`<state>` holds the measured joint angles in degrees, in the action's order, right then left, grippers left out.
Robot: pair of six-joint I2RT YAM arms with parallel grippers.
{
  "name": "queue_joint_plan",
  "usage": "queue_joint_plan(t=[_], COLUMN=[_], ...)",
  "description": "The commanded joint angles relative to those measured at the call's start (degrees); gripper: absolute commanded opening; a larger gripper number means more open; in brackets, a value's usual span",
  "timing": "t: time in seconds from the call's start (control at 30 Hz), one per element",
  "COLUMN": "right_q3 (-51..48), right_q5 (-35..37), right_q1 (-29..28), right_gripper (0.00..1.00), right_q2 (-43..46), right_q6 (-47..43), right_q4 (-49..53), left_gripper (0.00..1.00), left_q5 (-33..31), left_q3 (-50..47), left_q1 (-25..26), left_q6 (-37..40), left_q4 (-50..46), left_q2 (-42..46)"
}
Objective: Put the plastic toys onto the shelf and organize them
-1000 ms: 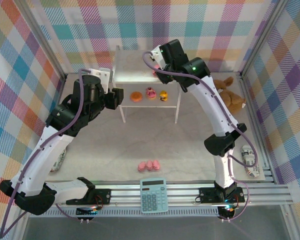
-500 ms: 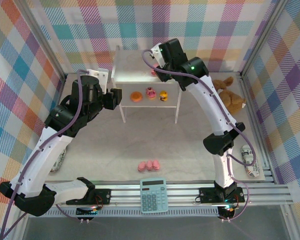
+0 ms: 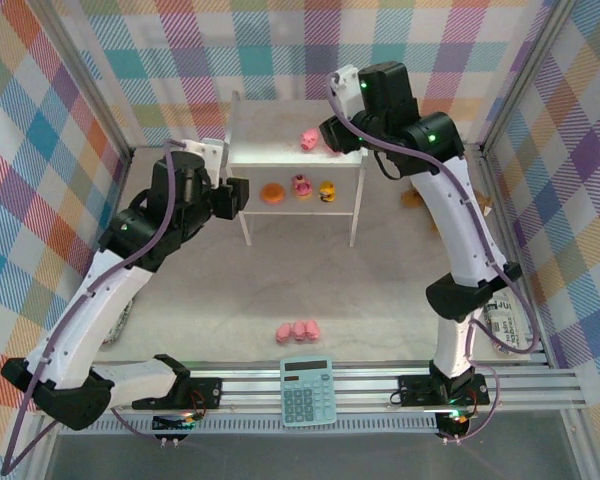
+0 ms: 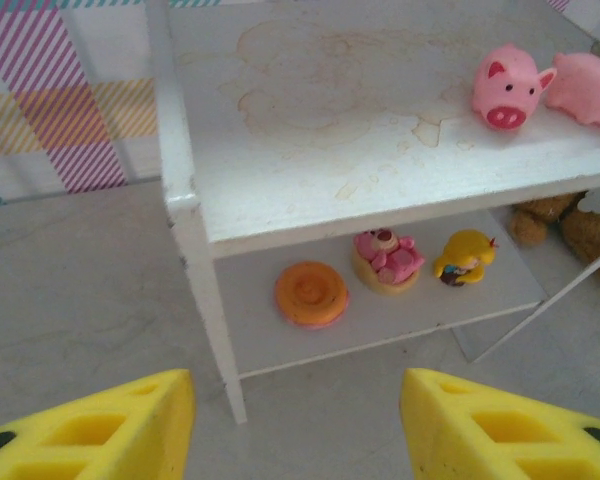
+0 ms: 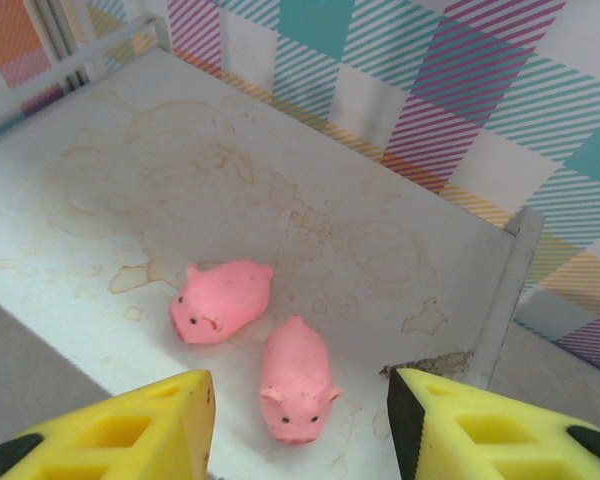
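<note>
Five toys fill our shelf (image 3: 270, 145): two pigs (image 5: 220, 300), orange ring (image 4: 311, 293), cupcake (image 4: 387, 260), duck (image 4: 465, 256); three table pigs (image 3: 299, 331) remain; left gripper (image 4: 295, 400), right gripper (image 5: 298, 400) gape empty.

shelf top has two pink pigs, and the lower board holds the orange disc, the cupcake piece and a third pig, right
No: on the lower board, the third toy is a yellow duck, not a pig, per the left wrist view. The rest holds.
</note>
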<state>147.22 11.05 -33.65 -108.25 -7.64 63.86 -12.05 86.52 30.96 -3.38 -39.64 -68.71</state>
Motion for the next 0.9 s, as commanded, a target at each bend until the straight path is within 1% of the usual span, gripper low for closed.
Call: queue_joint_plan(t=[0.0, 0.07, 0.13, 0.2, 0.27, 0.4, 0.5, 0.67, 0.87], right_q3=[-1.7, -1.5, -2.0, -4.1, -7.9, -17.5, -21.9, -23.9, -27.9], right_q5=[-6.5, -9.7, -10.2, -10.1, -10.2, -10.9, -11.8, -12.9, -13.8], right_q1=[1.8, 2.5, 2.7, 3.1, 4.2, 7.0, 8.6, 10.9, 13.1], right_gripper=[0.46, 0.42, 0.41, 0.41, 0.42, 0.42, 0.42, 0.41, 0.41], right_q2=[1.9, 1.7, 2.1, 3.5, 6.0, 12.0, 15.0, 16.7, 20.2], right_q6=[6.9, 7.9, 8.7, 9.4, 10.4, 11.9, 12.6, 13.2, 13.6], right_q4=[-0.8, -0.1, 0.6, 0.0, -1.8, -6.5, -8.2, -8.1, -10.1], left_gripper=[0.56, 0.56, 0.55, 0.53, 0.50, 0.51, 0.50, 0.48, 0.46], left_q5=[2.2, 2.8, 3.7, 5.5, 7.1, 7.7, 9.5, 12.3, 11.4], left_q3=[-1.3, -0.7, 0.8, 3.5, 6.9, 10.8, 14.3, 23.1, 32.9], left_q1=[-0.6, -0.6, -0.7, -0.6, -0.7, -0.7, -0.6, -0.6, -0.7], left_q6=[-1.3, -1.8, -2.1, -2.2, -2.2, -2.2, -2.2, -2.4, -0.5], left_q4=[9.2, 13.0, 16.3, 17.8, 17.8, 21.1, 22.6, 19.2, 11.8], left_q2=[-2.7, -4.4, -6.6, -9.3, -12.0, -15.8, -18.6, -25.1, -32.6])
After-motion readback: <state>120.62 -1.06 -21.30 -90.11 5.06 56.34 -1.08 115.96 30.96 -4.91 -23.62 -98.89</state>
